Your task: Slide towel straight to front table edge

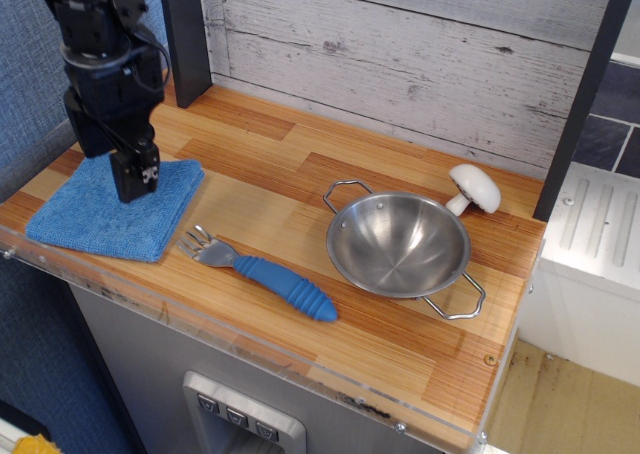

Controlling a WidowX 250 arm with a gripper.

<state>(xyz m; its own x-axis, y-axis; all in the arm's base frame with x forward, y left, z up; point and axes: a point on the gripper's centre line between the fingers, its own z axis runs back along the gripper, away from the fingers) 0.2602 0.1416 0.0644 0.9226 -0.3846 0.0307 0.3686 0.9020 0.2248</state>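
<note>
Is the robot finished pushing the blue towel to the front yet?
Nearly done, it seems. The towel lies flat with its front corner right by the front table edge, beside the fork. The gripper hangs above the towel's back part and holds nothing; whether it touches the cloth is unclear. All that looks left is moving the arm away.

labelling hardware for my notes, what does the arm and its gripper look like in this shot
The arm is matte black throughout, built from blocky, boxy segments with a rounded collar partway down. A thin black cable loops out along its right side. The gripper ends in flat, rectangular black jaws, and the nearer one carries a small white marking on its face, too small to read. No other colours or sleeves show.
</note>
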